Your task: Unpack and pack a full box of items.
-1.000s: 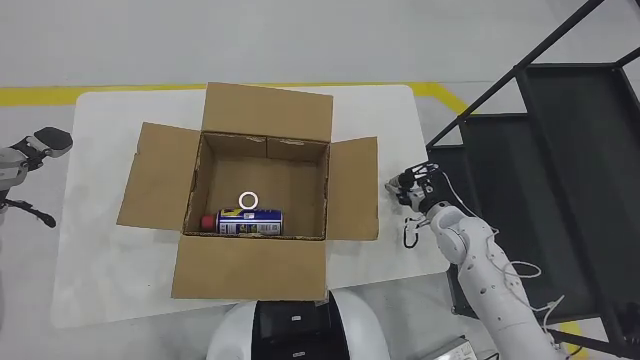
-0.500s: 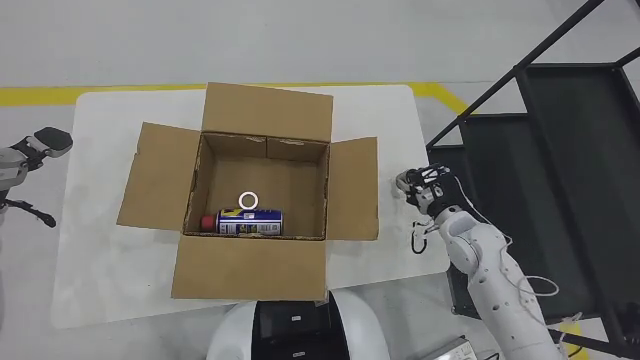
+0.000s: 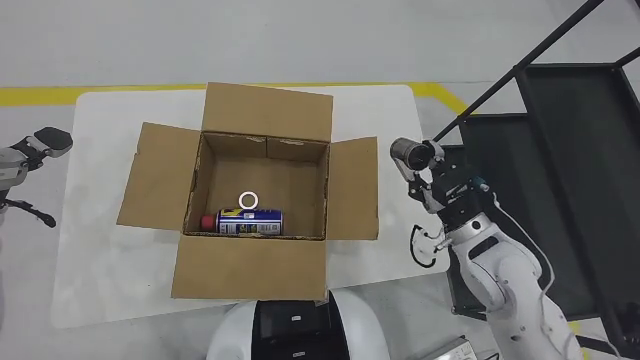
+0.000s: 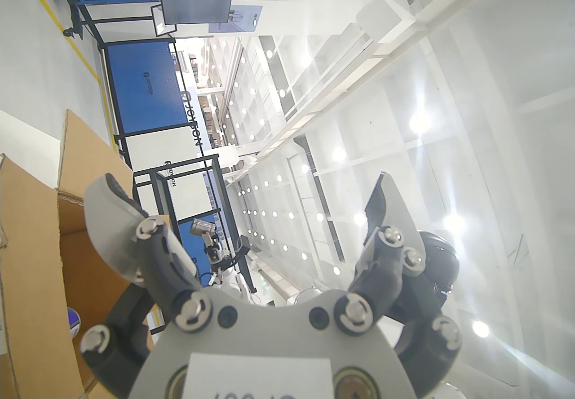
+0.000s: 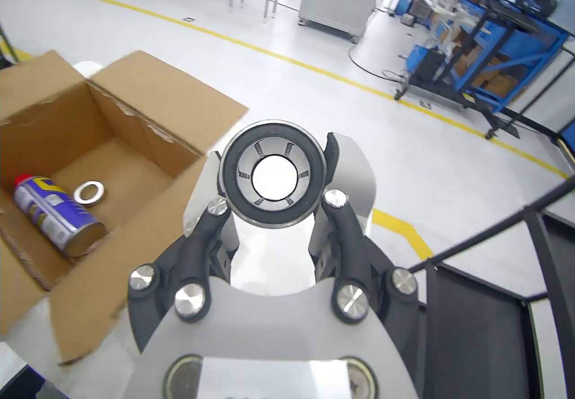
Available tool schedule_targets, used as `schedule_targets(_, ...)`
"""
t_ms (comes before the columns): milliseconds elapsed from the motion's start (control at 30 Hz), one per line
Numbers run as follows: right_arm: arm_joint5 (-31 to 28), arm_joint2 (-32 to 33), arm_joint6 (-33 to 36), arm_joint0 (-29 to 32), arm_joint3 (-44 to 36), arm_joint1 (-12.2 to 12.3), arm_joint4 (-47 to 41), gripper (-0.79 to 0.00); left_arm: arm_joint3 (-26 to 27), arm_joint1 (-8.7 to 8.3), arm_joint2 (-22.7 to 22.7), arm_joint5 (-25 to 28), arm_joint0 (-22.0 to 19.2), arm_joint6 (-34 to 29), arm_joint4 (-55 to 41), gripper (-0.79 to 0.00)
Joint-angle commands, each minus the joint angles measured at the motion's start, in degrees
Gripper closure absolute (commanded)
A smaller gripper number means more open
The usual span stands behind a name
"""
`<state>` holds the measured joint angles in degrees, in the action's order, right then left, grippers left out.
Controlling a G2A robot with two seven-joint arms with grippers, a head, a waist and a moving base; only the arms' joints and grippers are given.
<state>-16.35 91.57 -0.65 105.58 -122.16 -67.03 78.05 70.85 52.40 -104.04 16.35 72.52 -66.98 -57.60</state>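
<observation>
An open cardboard box [image 3: 262, 110] stands in the middle of the white table [image 3: 100, 260]. Inside it a blue and yellow spray can [image 3: 245, 223] lies on its side along the near wall, with a small silver ring [image 3: 249, 200] beside it. My right gripper [image 3: 410, 158] is raised just past the box's right flap, shut on a round metal bearing [image 5: 272, 179] with a black rim. The right wrist view looks down on the box [image 5: 134, 82], the can [image 5: 49, 212] and the ring [image 5: 89, 192]. My left gripper [image 3: 40, 143] sits off the table's left edge, open [image 4: 247, 203] and pointing upward.
A black metal stair frame [image 3: 560, 160] stands close to the right of the table, next to my right arm. The box's four flaps are folded outward. A yellow floor line [image 3: 100, 90] runs behind the table.
My right gripper has risen from low at the table's right edge and turned, bringing the bearing up beside the box's right flap. The left arm has not moved.
</observation>
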Motion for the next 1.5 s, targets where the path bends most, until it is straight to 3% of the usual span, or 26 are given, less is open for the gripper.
schedule_targets(0, -1.8, -3.9, 2.6, -3.3, 0.3, -0.1, 1.5, 0.0, 0.0, 0.0, 0.0, 0.0, 0.0, 0.0, 0.0, -0.785)
schedule_targets(400, -3.5, -29.9, 17.4, -27.4, 13.7, -3.2, 2.0, 0.0, 0.0, 0.0, 0.0, 0.0, 0.0, 0.0, 0.0, -0.785)
schedule_targets(767, 1.6, -45.1, 25.3, -45.2, 33.7, -8.5, -2.7, 0.0, 0.0, 0.0, 0.0, 0.0, 0.0, 0.0, 0.0, -0.785)
schedule_targets(933, 3.7, -48.8, 26.9, -50.3, 41.4, -10.6, -4.0, -0.105, 0.0, 0.0, 0.0, 0.0, 0.0, 0.0, 0.0, -0.785)
schedule_targets(967, 4.0, -49.3, 27.1, -51.1, 42.5, -11.0, -4.3, -0.194, 0.0, 0.0, 0.0, 0.0, 0.0, 0.0, 0.0, -0.785)
schedule_targets(1000, 4.3, -49.8, 27.5, -51.7, 43.7, -11.4, -4.7, -0.372, 0.1, 0.01, 0.0, -0.1, 0.1, 0.3, 0.2, -0.785)
schedule_targets(1033, 4.5, -50.2, 28.1, -52.3, 44.6, -11.7, -5.1, -0.683, 0.7, 0.02, 0.1, -0.3, 0.4, 1.5, 1.0, -0.785)
schedule_targets(1067, 4.5, -50.6, 28.6, -52.8, 45.5, -12.0, -5.6, -0.785, 1.2, 0.0, 0.1, -0.5, 0.7, 2.4, 2.3, -0.785)
schedule_targets(1267, 3.3, -50.7, 29.1, -53.6, 47.9, -12.8, -7.5, -0.785, 1.1, -0.27, 0.7, -1.5, 0.1, 7.0, 10.3, -0.785)
schedule_targets(1467, -1.1, -46.7, 28.8, -49.3, 41.1, -11.1, -7.3, -0.785, -4.4, -0.65, 3.8, -1.9, -4.5, 10.7, 22.0, -0.785)
